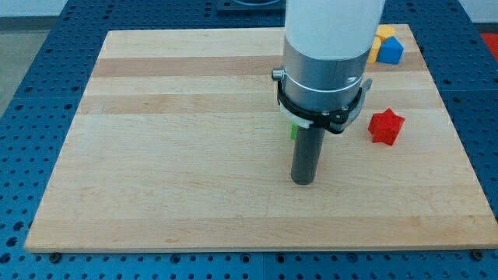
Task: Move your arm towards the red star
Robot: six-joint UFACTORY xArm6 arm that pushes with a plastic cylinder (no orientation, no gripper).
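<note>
Red star [385, 127] lay on the wooden board [171, 155], view's right, apart from my tip [302, 181].
Rod stood upright, no fingers; green block [293, 131] mostly hidden behind it; blue cube [391, 50] and yellow block [381, 33] touched at top right.

No text, label, brand, number or sign can be read anywhere in the camera view

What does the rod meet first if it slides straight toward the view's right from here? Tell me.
Probably nothing. My tip sits nearer the view's bottom than the red star, so a straight rightward slide looks free across the wooden board, though depth is hard to judge.
</note>
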